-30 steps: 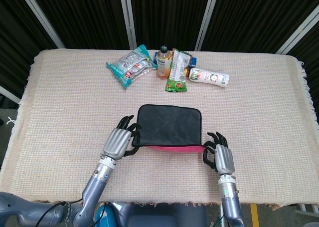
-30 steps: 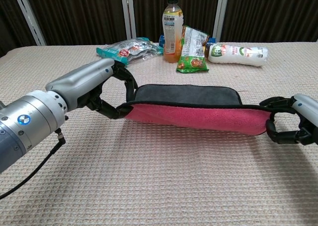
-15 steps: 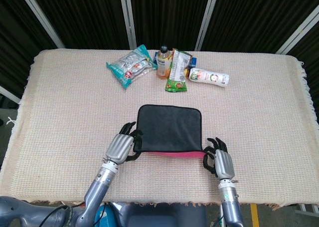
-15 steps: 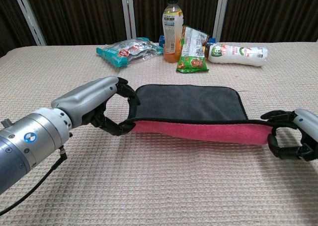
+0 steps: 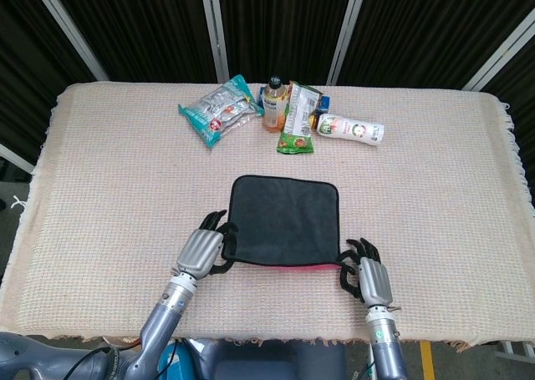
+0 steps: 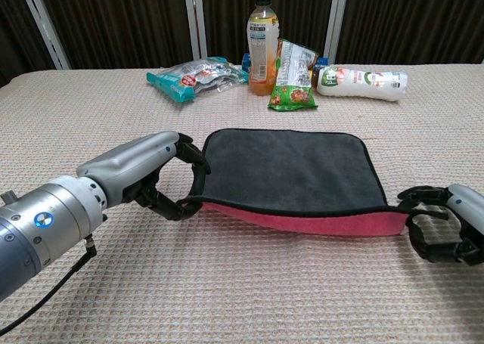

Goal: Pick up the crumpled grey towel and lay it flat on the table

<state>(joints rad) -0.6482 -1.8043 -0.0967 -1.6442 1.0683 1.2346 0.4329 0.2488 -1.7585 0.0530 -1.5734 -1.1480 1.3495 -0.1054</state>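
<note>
Your left hand (image 6: 162, 174) pinches the near left corner of the grey towel (image 5: 284, 220), and your right hand (image 6: 446, 230) pinches the near right corner, fingers curled around the hem. Between the two hands the near edge is lifted just off the counter (image 5: 109, 171), showing a thin strip of the pink underside (image 6: 310, 224). A second ago that pink band was broad and the front of the towel hung well up; it has since narrowed as both hands drew back toward you and came down, and the grey face now lies spread and nearly square. That puts the job close to done: only the near hem is left to settle before you let go. From the head view the right fingertips are partly hidden under the corner, so how firm that pinch is cannot be told for certain.

The counter wears a cream woven cloth. Beyond the towel's far edge stand an orange drink bottle (image 6: 262, 32) and a green snack packet (image 6: 293, 75); a teal packet (image 6: 193, 77) lies to their left and a white bottle (image 6: 361, 83) on its side to their right. Dark curtains (image 5: 276, 21) with pale posts close the room behind.
</note>
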